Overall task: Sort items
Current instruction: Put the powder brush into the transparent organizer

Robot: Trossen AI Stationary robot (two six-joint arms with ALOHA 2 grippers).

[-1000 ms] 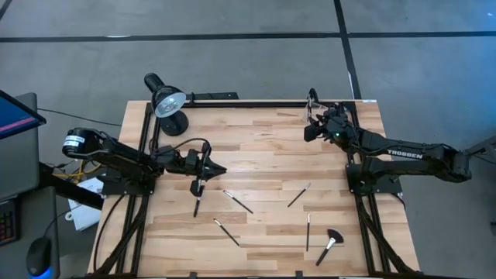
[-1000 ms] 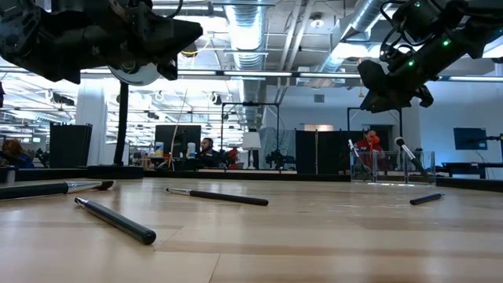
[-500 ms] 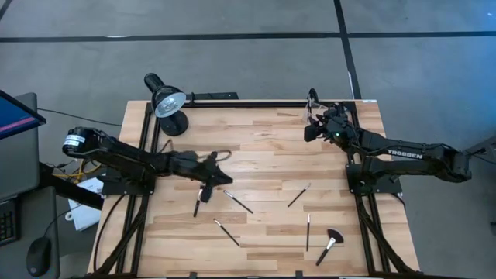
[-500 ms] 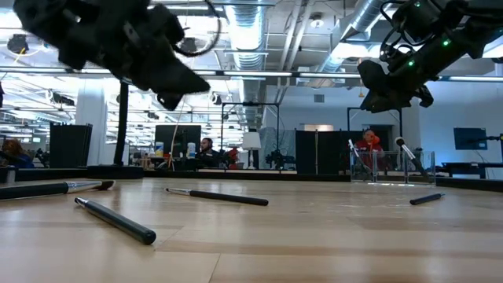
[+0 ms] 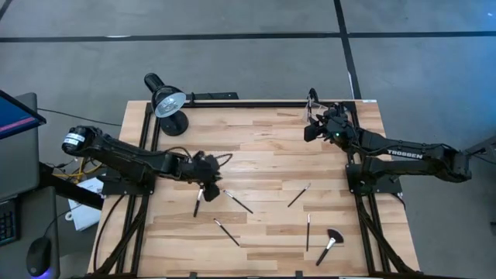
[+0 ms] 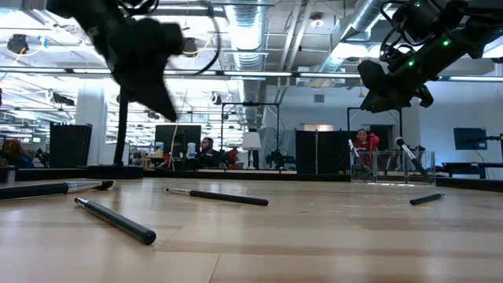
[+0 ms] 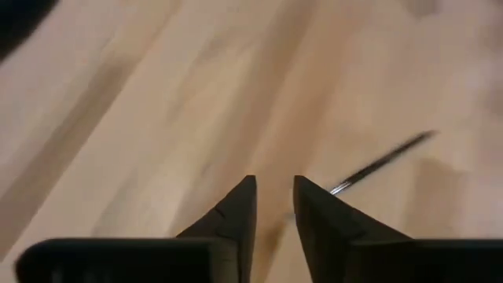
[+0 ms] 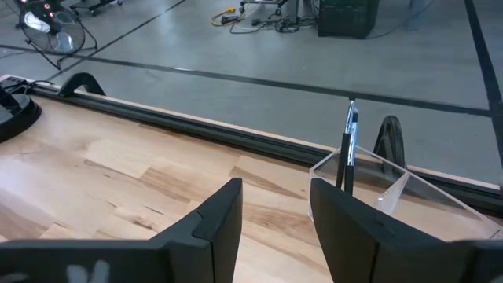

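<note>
Several slim makeup brushes lie loose on the wooden table (image 5: 263, 155): a dark brush (image 5: 198, 204), a second brush (image 5: 239, 201), a third (image 5: 227, 232), and further brushes towards the right (image 5: 299, 194). A fan brush (image 5: 329, 244) lies near the front right. My left gripper (image 5: 209, 184) hovers tilted down just above the dark brush, open, with nothing between its fingers (image 7: 236, 212). In the left wrist view one brush (image 7: 385, 161) lies beyond it. My right gripper (image 5: 311, 128) hangs open at the back right, before a clear container (image 8: 377, 177) holding two brushes (image 8: 348, 145).
A black desk lamp (image 5: 167, 105) stands at the back left corner. Black frame rails (image 5: 147, 139) run along the table's sides. In the low view brushes (image 6: 118, 222) lie across the near table, and people show in the room behind.
My left gripper has swung from level to pointing down at the table near the dark brush, and its fingers have parted. The right arm has not moved.
</note>
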